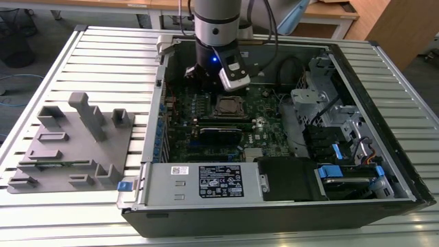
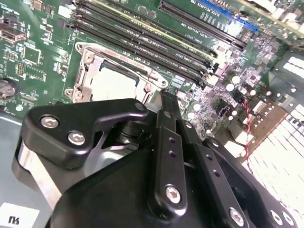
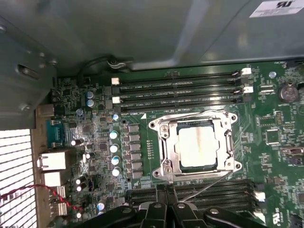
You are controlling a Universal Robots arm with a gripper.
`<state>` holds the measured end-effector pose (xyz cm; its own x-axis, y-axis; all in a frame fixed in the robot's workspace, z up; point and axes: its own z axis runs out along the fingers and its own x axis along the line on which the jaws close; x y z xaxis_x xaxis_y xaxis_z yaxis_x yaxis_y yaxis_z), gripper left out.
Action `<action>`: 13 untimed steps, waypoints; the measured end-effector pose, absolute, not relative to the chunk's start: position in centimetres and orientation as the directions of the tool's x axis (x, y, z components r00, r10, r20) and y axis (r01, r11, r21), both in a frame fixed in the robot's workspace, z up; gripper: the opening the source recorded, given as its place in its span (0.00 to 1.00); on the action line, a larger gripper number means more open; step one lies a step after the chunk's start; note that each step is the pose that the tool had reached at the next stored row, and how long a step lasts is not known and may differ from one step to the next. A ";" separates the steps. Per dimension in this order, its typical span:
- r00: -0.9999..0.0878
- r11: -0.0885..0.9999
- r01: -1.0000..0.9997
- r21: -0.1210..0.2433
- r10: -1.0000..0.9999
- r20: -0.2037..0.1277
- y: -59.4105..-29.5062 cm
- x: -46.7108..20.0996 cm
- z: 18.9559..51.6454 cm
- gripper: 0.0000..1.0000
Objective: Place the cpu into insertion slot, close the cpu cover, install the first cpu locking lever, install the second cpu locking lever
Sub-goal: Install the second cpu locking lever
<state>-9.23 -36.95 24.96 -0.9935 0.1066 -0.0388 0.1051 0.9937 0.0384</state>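
In the exterior view the arm (image 1: 217, 31) is standing over the open case (image 1: 274, 206), its gripper (image 1: 205, 77) hanging just behind the slot (image 1: 229, 107) on the green board (image 1: 205, 128). In the second wrist view the fingers (image 2: 167, 142) are pressing together with nothing between them, tips near the cover (image 2: 121, 76). In the first wrist view the cpu (image 3: 198, 146) is sitting in the slot, pale and silvery, framed by the lowered cover (image 3: 164, 147), with a thin wire lever (image 3: 202, 187) angling toward the closed fingertips (image 3: 164, 192).
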 end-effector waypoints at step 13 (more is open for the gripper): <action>-0.993 0.993 0.108 0.038 0.109 -0.039 -36.9 -7.6 26.1 0.10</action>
